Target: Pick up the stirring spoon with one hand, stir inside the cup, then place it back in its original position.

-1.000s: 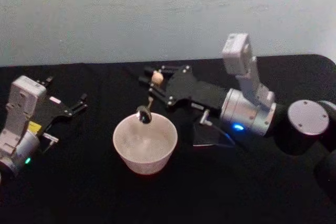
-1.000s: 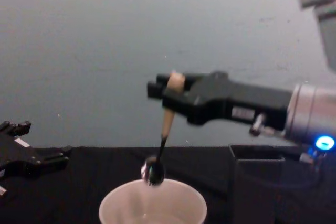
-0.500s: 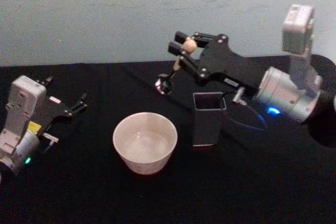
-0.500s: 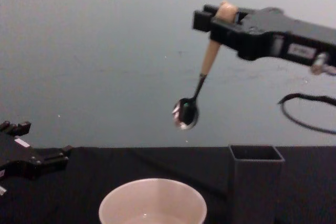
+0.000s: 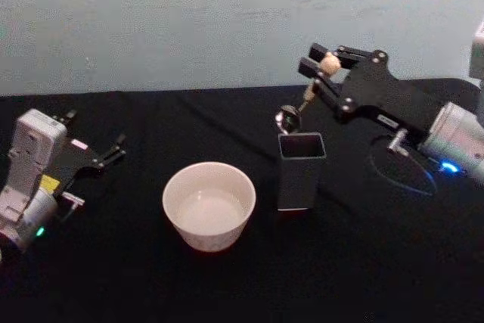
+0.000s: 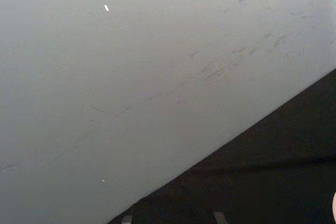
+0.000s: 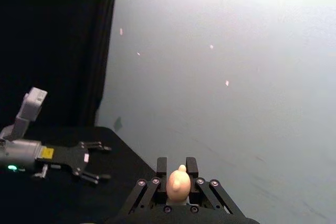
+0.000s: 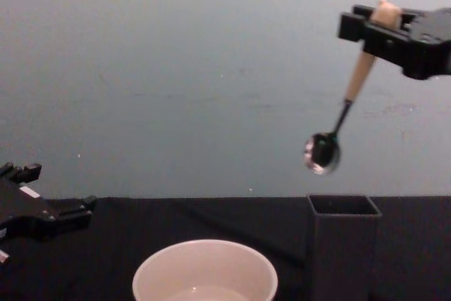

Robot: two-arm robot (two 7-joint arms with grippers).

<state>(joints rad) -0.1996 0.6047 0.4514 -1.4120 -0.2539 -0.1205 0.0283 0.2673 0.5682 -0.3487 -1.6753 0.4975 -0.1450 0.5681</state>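
Observation:
My right gripper [image 5: 324, 63] is shut on the pale handle of the stirring spoon [image 5: 305, 100], holding it in the air with the shiny bowl hanging down. In the chest view the spoon [image 8: 337, 126] hangs a little above the open top of the dark grey square holder [image 8: 343, 244], slightly toward its left side. The knobby handle tip [image 7: 178, 182] sits between the fingers [image 7: 161, 167]. The cream-white cup [image 5: 209, 204] stands left of the holder [image 5: 299, 170]. My left gripper [image 5: 113, 147] rests open at the table's left, apart from everything.
A black cloth covers the table [image 5: 227, 285], with a pale wall behind. A dark cable [image 5: 401, 175] hangs in a loop from my right arm, to the right of the holder. Bare cloth lies in front of the cup and holder.
My right gripper has carried the spoon up out of the cup and rightward, and it now hangs just above the holder. The left arm has not moved.

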